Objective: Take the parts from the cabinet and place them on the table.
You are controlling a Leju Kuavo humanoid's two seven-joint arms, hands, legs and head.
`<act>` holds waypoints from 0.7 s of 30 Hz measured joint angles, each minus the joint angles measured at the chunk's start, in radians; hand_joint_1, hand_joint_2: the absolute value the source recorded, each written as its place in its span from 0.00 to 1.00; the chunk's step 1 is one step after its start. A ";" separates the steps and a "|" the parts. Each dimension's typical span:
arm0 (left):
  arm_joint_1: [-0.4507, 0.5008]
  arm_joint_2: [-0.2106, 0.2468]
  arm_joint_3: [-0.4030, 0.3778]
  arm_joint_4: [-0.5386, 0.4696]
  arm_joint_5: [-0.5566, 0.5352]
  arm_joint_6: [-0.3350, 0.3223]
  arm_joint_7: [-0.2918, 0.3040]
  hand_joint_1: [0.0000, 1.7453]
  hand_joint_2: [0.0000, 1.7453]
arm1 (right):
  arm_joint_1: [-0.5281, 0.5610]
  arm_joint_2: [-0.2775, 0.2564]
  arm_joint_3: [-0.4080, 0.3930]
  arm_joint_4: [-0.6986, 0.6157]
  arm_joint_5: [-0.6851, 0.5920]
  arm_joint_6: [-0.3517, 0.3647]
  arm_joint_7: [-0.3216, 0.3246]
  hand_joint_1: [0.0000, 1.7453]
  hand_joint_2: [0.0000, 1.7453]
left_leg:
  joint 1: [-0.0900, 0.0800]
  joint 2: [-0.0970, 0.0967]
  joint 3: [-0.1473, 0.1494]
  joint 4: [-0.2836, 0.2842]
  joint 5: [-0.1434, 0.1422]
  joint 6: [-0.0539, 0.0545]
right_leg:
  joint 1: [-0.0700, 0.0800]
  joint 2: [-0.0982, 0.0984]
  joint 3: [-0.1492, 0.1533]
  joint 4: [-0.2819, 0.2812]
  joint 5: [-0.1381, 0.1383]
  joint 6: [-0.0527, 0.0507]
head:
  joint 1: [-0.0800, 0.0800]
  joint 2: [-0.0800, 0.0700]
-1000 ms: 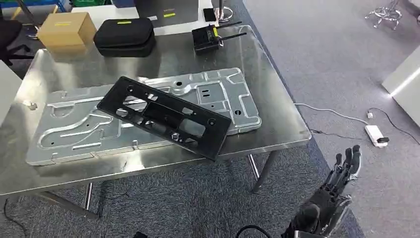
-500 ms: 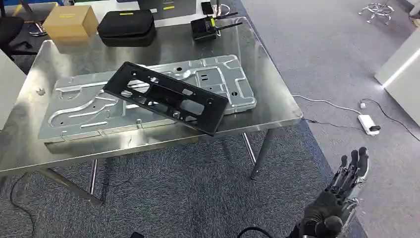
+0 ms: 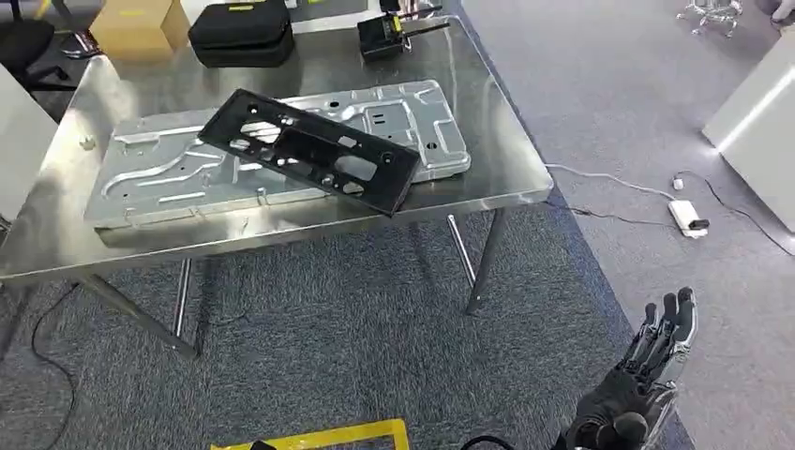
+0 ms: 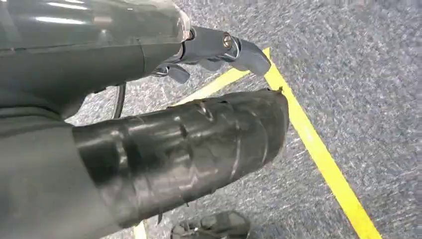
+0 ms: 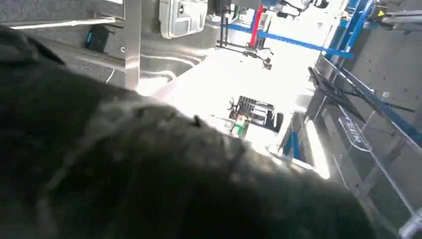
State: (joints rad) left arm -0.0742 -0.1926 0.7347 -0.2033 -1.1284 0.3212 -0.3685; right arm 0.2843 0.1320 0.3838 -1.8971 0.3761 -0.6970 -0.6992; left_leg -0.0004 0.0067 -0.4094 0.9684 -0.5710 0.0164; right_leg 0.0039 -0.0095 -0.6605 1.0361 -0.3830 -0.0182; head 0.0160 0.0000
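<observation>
No readable text anywhere. Yellow labels on the cardboard box (image 3: 139,25), black case (image 3: 240,34) and radio (image 3: 382,36), all well away from the right hand (image 3: 637,389), are too small to read.

Head view evenly lit; table (image 3: 511,178) glaring at 12. Right wrist view blowing out mid-frame, w/ foreground blurring dark.

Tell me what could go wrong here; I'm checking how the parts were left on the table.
The black panel lies tilted across the metal plate, one corner poking past the table edge; a bump might tip it off. A white cable and adapter cross the floor nearby, a possible trip hazard.
</observation>
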 joint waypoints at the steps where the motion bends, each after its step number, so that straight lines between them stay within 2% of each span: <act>1: 0.000 0.000 0.000 0.000 0.002 0.000 0.000 0.00 0.00 | 0.000 0.000 0.000 0.002 0.000 0.000 0.000 0.00 0.00 | -0.003 0.000 -0.004 0.000 0.006 0.006 | -0.003 -0.002 0.000 -0.005 0.011 0.005 | 0.000 0.000; 2: 0.001 0.000 0.000 0.000 0.002 0.000 0.000 0.00 0.00 | 0.002 0.000 0.000 0.003 0.000 0.000 0.000 0.00 0.00 | -0.003 0.000 -0.010 -0.004 0.020 0.013 | -0.002 -0.001 0.000 -0.012 0.023 0.012 | 0.000 0.000; 3: 0.003 -0.002 0.000 0.001 0.003 0.000 0.000 0.00 0.00 | 0.006 0.000 -0.002 0.005 0.000 0.000 0.000 0.00 0.00 | 0.009 0.009 -0.022 -0.013 0.040 0.019 | -0.005 0.006 -0.009 -0.005 0.014 0.018 | -0.001 0.000; 4: 0.003 -0.002 0.001 0.001 0.006 0.001 0.000 0.00 0.00 | 0.013 0.000 -0.004 0.006 0.000 0.000 0.000 0.00 0.00 | 0.008 0.008 -0.038 -0.013 0.054 0.027 | -0.004 0.009 -0.021 0.020 -0.045 0.023 | 0.000 0.000; 5: 0.003 -0.001 0.002 0.001 0.005 0.003 0.000 0.00 0.00 | 0.017 0.000 -0.005 0.006 0.000 0.000 0.000 0.00 0.00 | 0.008 0.011 -0.055 -0.012 0.066 0.036 | -0.009 0.010 -0.034 0.077 -0.118 0.027 | 0.000 0.000; 6: 0.003 -0.001 0.002 0.001 0.005 0.003 0.000 0.00 0.00 | 0.018 0.000 -0.008 0.007 0.000 0.000 0.000 0.00 0.00 | 0.008 0.011 -0.071 -0.010 0.077 0.036 | -0.011 0.010 -0.044 0.144 -0.179 0.032 | 0.001 0.000; 7: 0.004 -0.002 0.002 0.001 0.005 0.003 0.000 0.00 0.00 | 0.018 0.000 -0.009 0.008 0.000 0.000 0.000 0.00 0.00 | 0.008 0.012 -0.088 -0.009 0.088 0.036 | -0.013 0.009 -0.052 0.212 -0.217 0.036 | 0.001 0.000; 8: 0.005 -0.003 0.002 0.001 0.004 0.003 0.000 0.00 0.00 | 0.020 -0.001 -0.010 0.010 -0.002 0.000 0.000 0.00 0.00 | 0.008 0.015 -0.106 -0.005 0.100 0.035 | -0.015 0.009 -0.054 0.270 -0.220 0.040 | 0.002 0.000; 9: 0.005 -0.003 0.002 0.001 0.004 0.003 0.000 0.00 0.00 | 0.022 -0.001 -0.011 0.011 -0.003 0.000 0.000 0.00 0.00 | 0.008 0.016 -0.123 0.000 0.112 0.033 | -0.018 0.009 -0.044 0.295 -0.186 0.044 | 0.001 0.000; 10: 0.005 -0.004 0.002 0.001 0.005 0.003 0.000 0.00 0.00 | 0.024 -0.001 -0.011 0.014 -0.004 0.000 0.000 0.00 0.00 | 0.009 0.016 -0.144 0.008 0.123 0.029 | -0.021 0.009 -0.016 0.281 -0.138 0.045 | 0.001 0.000; 11: 0.005 -0.004 0.002 0.001 0.004 0.003 0.000 0.00 0.00 | 0.024 -0.001 -0.011 0.016 -0.005 0.000 0.000 0.00 0.00 | 0.010 0.017 -0.164 0.017 0.131 0.025 | -0.023 0.009 0.032 0.231 -0.099 0.044 | 0.001 0.000; 12: 0.005 -0.004 0.002 0.001 0.005 0.003 0.000 0.00 0.00 | 0.024 -0.001 -0.011 0.016 -0.005 0.000 0.000 0.00 0.00 | 0.010 0.016 -0.181 0.026 0.138 0.020 | -0.025 0.009 0.094 0.154 -0.092 0.042 | 0.001 0.000; 13: 0.004 -0.004 0.002 0.001 0.004 0.003 0.000 0.00 0.00 | 0.023 -0.001 -0.011 0.015 -0.005 0.000 0.000 0.00 0.00 | 0.010 0.016 -0.190 0.036 0.143 0.015 | -0.025 0.010 0.165 0.059 -0.129 0.039 | 0.000 0.000; 14: 0.004 -0.004 0.002 0.001 0.004 0.003 0.000 0.00 0.00 | 0.022 -0.001 -0.012 0.015 -0.005 0.000 0.000 0.00 0.00 | 0.006 0.015 -0.198 0.045 0.147 0.009 | -0.017 0.011 0.217 -0.031 -0.166 0.035 | 0.000 0.000; 15: 0.004 -0.004 0.002 0.001 0.003 0.003 0.000 0.00 0.00 | 0.022 -0.001 -0.012 0.016 -0.005 0.000 0.000 0.00 0.00 | 0.006 0.015 -0.201 0.045 0.157 0.001 | -0.015 0.010 0.218 -0.047 -0.180 0.030 | 0.000 0.000; 17: 0.005 -0.004 0.002 0.001 0.002 0.003 0.000 0.00 0.00 | 0.024 -0.001 -0.012 0.016 -0.005 0.000 0.000 0.00 0.00 | 0.009 0.015 -0.206 0.039 0.177 -0.013 | -0.010 0.010 0.205 -0.043 -0.166 0.016 | 0.000 0.000; 18: 0.007 -0.004 0.002 0.001 0.002 0.003 0.000 0.00 0.00 | 0.023 -0.001 -0.012 0.017 -0.004 0.000 0.000 0.00 0.00 | 0.011 0.011 -0.213 0.044 0.169 -0.020 | -0.021 0.007 0.191 -0.053 -0.150 0.003 | 0.000 0.000; 19: 0.007 -0.004 0.002 0.001 0.002 0.003 0.000 0.00 0.00 | 0.022 -0.001 -0.012 0.018 -0.004 0.000 0.000 0.00 0.00 | 0.013 0.007 -0.225 0.063 0.131 -0.022 | -0.019 0.004 0.181 -0.053 -0.141 -0.006 | 0.000 0.000; 20: 0.010 -0.004 0.002 0.001 0.002 0.003 0.000 0.00 0.00 | 0.022 0.000 -0.013 0.018 -0.004 0.000 0.000 0.00 0.00 | 0.013 0.004 -0.241 0.108 0.069 -0.023 | -0.019 0.003 0.167 -0.052 -0.130 -0.016 | -0.002 0.000; 21: 0.011 -0.004 0.002 0.001 0.002 0.003 0.000 0.00 0.00 | 0.023 -0.001 -0.013 0.019 -0.003 0.000 0.000 0.00 0.00 | 0.013 0.003 -0.260 0.185 0.000 -0.025 | -0.017 0.002 0.151 -0.050 -0.118 -0.017 | -0.002 0.000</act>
State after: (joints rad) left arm -0.0631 -0.1965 0.7366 -0.2022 -1.1269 0.3239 -0.3685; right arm 0.3073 0.1312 0.3712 -1.8780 0.3727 -0.6970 -0.6989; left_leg 0.0129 0.0095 -0.6692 1.1535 -0.5711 -0.0088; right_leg -0.0127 -0.0072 -0.5098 0.9859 -0.5010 -0.0355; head 0.0141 0.0000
